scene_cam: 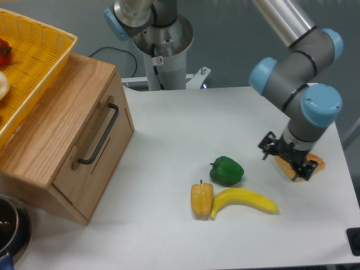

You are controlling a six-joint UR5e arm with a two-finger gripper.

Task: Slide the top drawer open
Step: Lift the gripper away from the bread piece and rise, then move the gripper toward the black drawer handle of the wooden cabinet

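The top drawer (95, 147) sits shut in its oak cabinet (50, 129), well apart to the left of the pincer (286, 160), so the approach step has barely begun. The pincer hangs low over an orange object (301, 164) on the surface (185, 129); whether it is parted or gripping anything I cannot tell. Next it must cross left past the green pepper (227, 170) to the black handle (100, 135) and close on it.
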